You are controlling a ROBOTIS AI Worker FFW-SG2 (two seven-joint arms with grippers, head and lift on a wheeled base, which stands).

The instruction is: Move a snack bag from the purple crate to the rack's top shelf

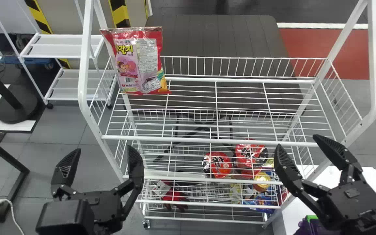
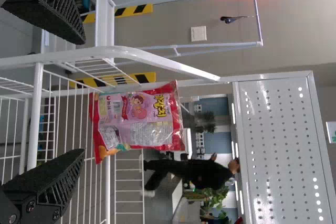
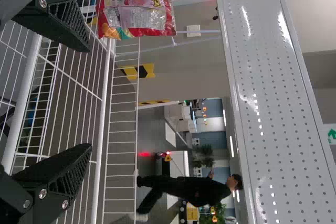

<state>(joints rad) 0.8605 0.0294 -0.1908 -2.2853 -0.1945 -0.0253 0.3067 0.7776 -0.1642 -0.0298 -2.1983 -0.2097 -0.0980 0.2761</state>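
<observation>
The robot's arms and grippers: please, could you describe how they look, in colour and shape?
Both the left gripper and the right gripper are black, each with two flat, tapering fingers. The fingers have ribbed, grid-like faces and are joined by slim black links with small silvery screws to a blocky black body.

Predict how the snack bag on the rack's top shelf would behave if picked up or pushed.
The snack bag would probably give when squeezed, as its wrapper is creased. That shiny film might slip a little in a grip. Standing upright on the wire shelf, it could tip if pushed high up.
</observation>
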